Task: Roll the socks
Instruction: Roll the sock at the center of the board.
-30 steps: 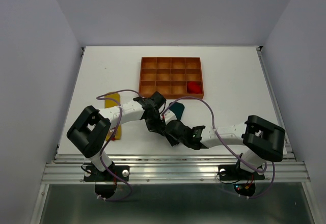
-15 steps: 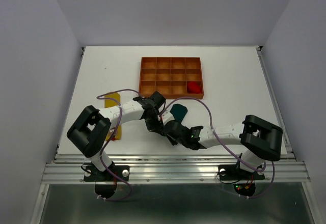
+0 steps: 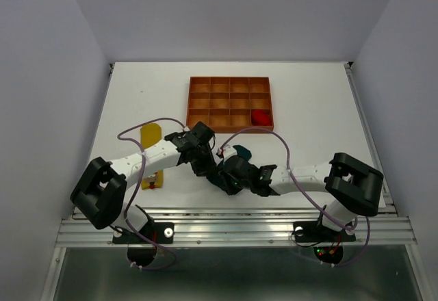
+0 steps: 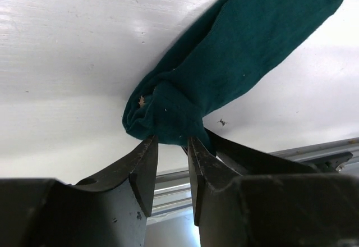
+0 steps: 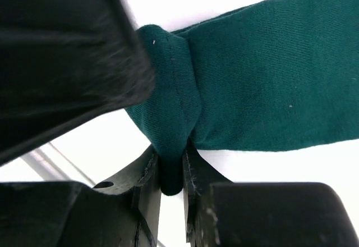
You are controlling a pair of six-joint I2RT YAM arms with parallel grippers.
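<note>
Rolling step underway, I'd say: R gripper [image 5: 171, 171] pinches teal sock [image 5: 247, 73] by its bunched end, 2 jaws tight. L gripper [image 4: 171, 146] jaws narrowly apart, holding nothing, bundle just past their tips. Next: L re-grips, keeps roll tight.

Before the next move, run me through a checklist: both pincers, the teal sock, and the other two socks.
1. Right pincer clamped on the teal sock: ok, a fold is pinched between its fingers.
2. Left pincer free of the sock: cannot tell; its jaws stand apart, with the tips right at the bunched end.
3. Teal sock rolled: not ok; only one end is bunched and the rest lies flat.
4. Yellow sock rolled: not ok; it lies flat, partly under the left arm.
5. Red sock in the tray: ok.
</note>
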